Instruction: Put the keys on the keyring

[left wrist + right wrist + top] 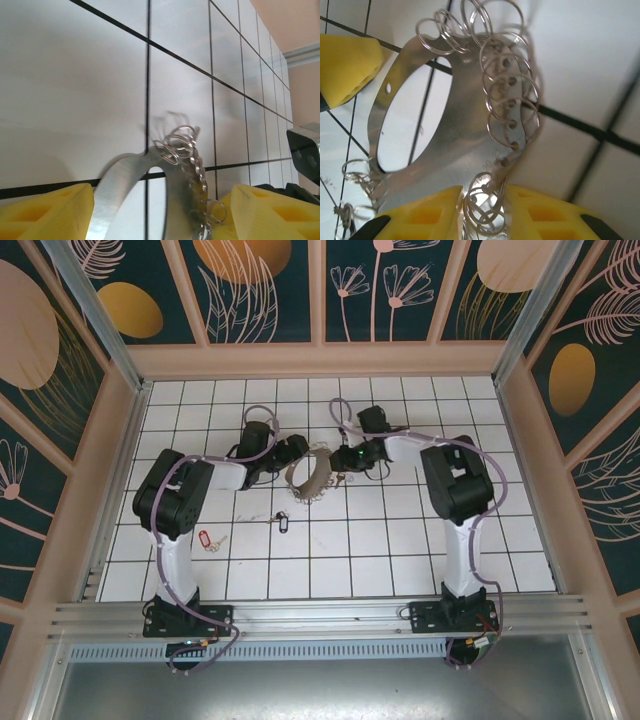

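Item: white-tiled tabletop point(400, 540) with black grout, enclosed by teal floral wall panels point(270, 290). At its centre lies the keyring point(310, 472). The right pincer point(482, 192) is clamped on its ringed edge. The left pincer point(157, 200) straddles it; whether it grips cannot be told. The blue-tagged key point(282, 522) and red-tagged key point(207, 538) lie loose, nearer the arm bases.

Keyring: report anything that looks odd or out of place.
Nothing looks damaged. The keyring sits tilted up mid-table, not flat. The blue-tagged key and the red-tagged key lie loose on the tiles, off the ring.

Overhead view; wrist views near keyring point(460, 150)
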You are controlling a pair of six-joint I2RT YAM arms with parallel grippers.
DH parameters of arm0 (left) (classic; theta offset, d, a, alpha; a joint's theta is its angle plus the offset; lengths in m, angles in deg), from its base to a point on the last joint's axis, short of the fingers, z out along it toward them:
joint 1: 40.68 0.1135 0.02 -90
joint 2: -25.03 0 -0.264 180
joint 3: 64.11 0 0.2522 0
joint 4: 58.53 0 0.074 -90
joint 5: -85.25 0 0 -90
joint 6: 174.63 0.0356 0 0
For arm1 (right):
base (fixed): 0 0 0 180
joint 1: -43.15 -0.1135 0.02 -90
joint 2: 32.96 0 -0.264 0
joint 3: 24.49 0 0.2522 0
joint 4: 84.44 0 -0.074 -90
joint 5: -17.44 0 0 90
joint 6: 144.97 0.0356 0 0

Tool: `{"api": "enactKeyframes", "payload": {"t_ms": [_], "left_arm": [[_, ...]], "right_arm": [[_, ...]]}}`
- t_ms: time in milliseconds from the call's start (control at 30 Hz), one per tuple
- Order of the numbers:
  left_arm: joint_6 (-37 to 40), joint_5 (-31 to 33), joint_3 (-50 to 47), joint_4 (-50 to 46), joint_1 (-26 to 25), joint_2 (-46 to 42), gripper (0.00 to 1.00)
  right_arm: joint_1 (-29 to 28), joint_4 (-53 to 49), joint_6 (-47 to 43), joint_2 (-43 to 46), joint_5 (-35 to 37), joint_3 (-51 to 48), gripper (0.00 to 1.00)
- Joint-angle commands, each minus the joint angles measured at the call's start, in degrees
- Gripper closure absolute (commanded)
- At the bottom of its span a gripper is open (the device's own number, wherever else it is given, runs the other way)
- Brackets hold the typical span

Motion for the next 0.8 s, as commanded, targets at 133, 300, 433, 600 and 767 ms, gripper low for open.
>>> {"api": "enactKeyframes", "payload": {"t_ms": [133,300,433,600,767], "left_arm": [[2.0,0.2,3.0,-6.6,-1.3,1.0,0.26],[3.9,4.6,1.8,-8.1,-1.4,-2.6,0.24],[4.3,4.8,-0.8,-6.7,-1.3,-4.7,0.22],[4.1,4.3,-4.4,-5.2,-1.3,-6.3,0.23],[3.6,1.0,-5.2,-3.6,-1.4,-5.1,0.26]], "right_arm": [[3.3,7.9,6.1,8.6,2.8,-8.4,0.66],[3.6,1.9,1.9,5.3,5.0,-0.8,0.6],[3.2,-2.4,0.8,-0.4,4.5,6.7,0.58],[1.6,-7.5,0.0,-4.9,3.7,13.2,0.57],[0.3,-10.9,0.2,-7.0,5.7,15.2,0.57]]}}
